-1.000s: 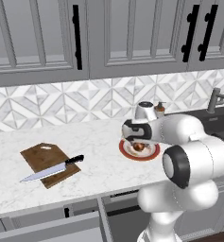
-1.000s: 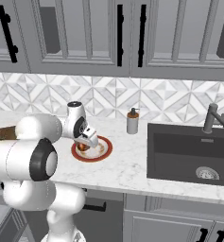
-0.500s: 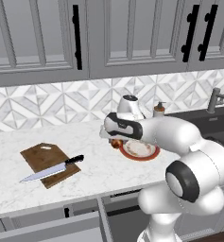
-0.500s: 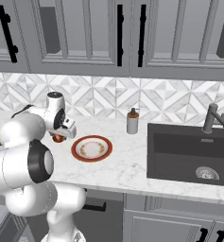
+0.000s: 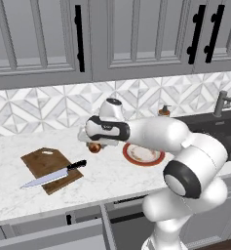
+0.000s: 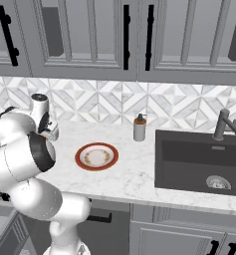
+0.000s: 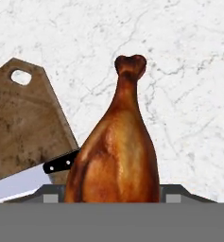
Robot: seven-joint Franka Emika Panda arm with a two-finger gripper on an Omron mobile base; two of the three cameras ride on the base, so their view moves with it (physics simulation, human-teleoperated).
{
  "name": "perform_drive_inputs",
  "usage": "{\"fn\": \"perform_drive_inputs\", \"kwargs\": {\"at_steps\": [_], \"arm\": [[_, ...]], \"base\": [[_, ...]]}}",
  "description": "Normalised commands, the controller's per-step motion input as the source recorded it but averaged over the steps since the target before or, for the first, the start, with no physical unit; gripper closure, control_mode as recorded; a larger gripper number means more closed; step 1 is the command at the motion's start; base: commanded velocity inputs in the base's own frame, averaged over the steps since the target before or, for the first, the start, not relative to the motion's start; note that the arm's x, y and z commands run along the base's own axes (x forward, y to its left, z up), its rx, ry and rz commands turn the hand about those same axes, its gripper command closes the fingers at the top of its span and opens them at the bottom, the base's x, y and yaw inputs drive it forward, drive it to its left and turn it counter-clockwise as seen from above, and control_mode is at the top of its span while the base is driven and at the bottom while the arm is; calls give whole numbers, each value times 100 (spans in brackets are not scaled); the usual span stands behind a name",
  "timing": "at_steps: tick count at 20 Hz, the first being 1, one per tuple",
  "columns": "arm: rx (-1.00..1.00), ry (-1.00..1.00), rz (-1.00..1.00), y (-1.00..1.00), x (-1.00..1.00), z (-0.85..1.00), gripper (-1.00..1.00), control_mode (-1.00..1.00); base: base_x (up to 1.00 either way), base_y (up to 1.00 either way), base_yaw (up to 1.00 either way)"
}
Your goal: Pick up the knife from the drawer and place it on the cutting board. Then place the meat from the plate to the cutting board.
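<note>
Reddish-brown meat (image 7: pixel 117 150), shaped like a drumstick, sits clamped in our gripper (image 5: pixel 93 145), which has carried it further left off the plate (image 5: pixel 143 154) since half a second ago and now hangs over bare marble counter (image 5: pixel 112 178) between plate and cutting board (image 5: pixel 49 167). We see the plate left empty. Further left the knife (image 5: pixel 52 175) lies across the board, black handle toward the plate. Behind the plate stands a soap bottle (image 6: pixel 139 128), then the sink (image 6: pixel 199 164). Below, the drawer (image 5: pixel 53 234) hangs open

Arm stretched left over counter, end effector (image 5: pixel 94 145) pointing down, fingers clamped on meat (image 5: pixel 94 147).
</note>
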Motion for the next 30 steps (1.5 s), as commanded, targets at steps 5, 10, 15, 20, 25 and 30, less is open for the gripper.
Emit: {"fn": "perform_drive_inputs", "kwargs": {"at_steps": [5,10,15,20,25,30], "arm": [[-3,-1,-1,100,54,1,100,-100],[-16,1,-4,98,29,0,100,-100],[-4,-3,3,78,-2,0,100,-100],[-10,0,0,80,11,-5,100,-100],[-20,6,-1,29,5,-38,100,-100],[-10,3,0,2,6,-24,-100,-100]], "base": [[0,0,0],[0,0,0],[0,0,0],[0,0,0],[0,0,0],[0,0,0]]}}
